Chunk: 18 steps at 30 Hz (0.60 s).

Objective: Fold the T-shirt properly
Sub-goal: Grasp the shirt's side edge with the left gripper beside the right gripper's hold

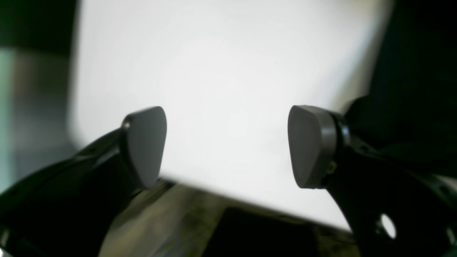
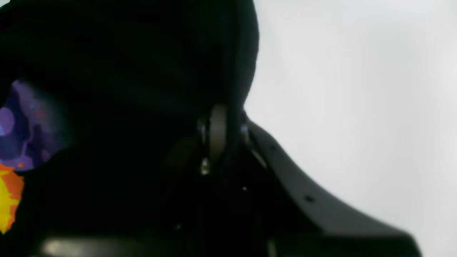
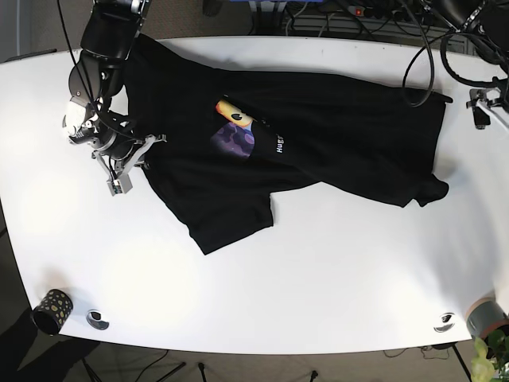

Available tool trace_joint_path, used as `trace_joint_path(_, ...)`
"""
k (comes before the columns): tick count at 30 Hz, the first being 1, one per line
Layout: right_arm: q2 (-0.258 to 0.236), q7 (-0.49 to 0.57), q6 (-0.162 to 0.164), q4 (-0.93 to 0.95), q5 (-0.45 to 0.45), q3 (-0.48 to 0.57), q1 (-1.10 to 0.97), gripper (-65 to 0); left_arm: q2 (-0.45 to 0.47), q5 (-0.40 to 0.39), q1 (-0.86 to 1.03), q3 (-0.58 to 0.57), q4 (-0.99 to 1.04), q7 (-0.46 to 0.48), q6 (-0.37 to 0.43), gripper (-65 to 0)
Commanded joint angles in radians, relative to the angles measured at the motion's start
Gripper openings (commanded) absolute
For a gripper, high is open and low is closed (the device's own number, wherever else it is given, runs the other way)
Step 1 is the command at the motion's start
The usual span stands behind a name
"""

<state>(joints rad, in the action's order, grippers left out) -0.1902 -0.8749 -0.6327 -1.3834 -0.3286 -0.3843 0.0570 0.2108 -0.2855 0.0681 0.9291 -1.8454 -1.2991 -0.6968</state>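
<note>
The black T-shirt (image 3: 318, 127) lies spread and rumpled across the white table (image 3: 318, 278), its purple and orange print (image 3: 235, 131) partly folded under. One sleeve (image 3: 227, 215) points toward the front edge. My right gripper (image 3: 134, 159) sits at the shirt's left edge. In the right wrist view its jaws are closed on dark cloth (image 2: 125, 107) around one pad (image 2: 217, 132), with the print (image 2: 18, 135) at far left. My left gripper (image 1: 228, 146) is open and empty over bare table, with the shirt (image 1: 410, 89) to its left. In the base view it (image 3: 482, 110) hovers off the shirt's right end.
A dotted black cup (image 3: 52, 306) and a small round object (image 3: 97, 319) sit at the front left corner. Another small round object (image 3: 444, 321), a grey pot (image 3: 485, 317) and a plant (image 3: 489, 358) are at the front right. Cables (image 3: 413, 56) hang at the back right.
</note>
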Motion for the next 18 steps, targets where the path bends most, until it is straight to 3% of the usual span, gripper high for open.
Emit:
trace_joint_path(1,-0.01,0.02,-0.006,-0.021,-0.019,-0.002,0.02,-65.0,0.023,-0.041,-0.049,-0.015,0.048,-0.006,-0.001,-10.8)
trace_joint_path(11,-0.015,0.02,-0.006,-0.021,-0.019,-0.002,0.02,-65.0,0.026,-0.048,-0.216,-0.025,0.366,-0.02,-0.001,-9.3)
trace_joint_path(18,-0.012,0.02,-0.006,-0.021,-0.019,-0.002,0.02,-65.0,0.037,-0.051,-0.287,-0.104,0.58,0.072,-0.001,-9.6)
